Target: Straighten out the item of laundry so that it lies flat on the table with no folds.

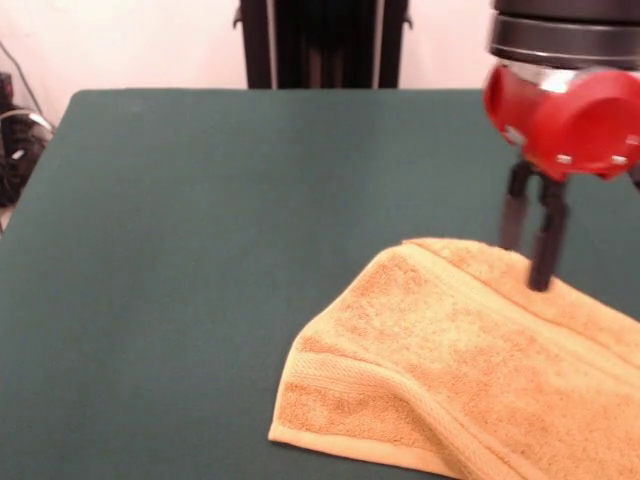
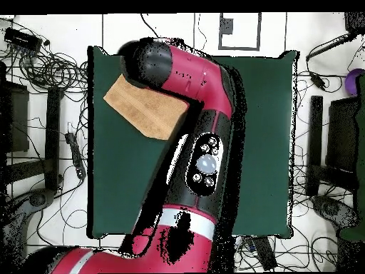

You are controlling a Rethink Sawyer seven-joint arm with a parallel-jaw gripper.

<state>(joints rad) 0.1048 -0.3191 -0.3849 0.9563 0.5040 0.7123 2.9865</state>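
So the golden-orange terry-cloth towel [image 1: 470, 370] is seen bunched near the front-right part of the dark green felt-covered surface [image 1: 200, 220] in the front view, with a fold running along its upper edge and one corner doubled over; in the overhead view it's found at the top-left of the surface, partly hidden under the red and black arm [image 2: 192, 107]. The gripper [image 1: 533, 258] is poised at the towel's far edge, its two dark fingers hanging spread wide apart; no cloth is pinched between them. What could go wrong from here, as a guess: if only the top layer gets caught, the fold could just be dragged along instead of opened, and the whole towel might be slid toward the surface's edge, which is already near on that side. A loose pinch could also let the cloth slip out mid-pull. No brand, label or readable writing is spotted anywhere, and no tag is made out
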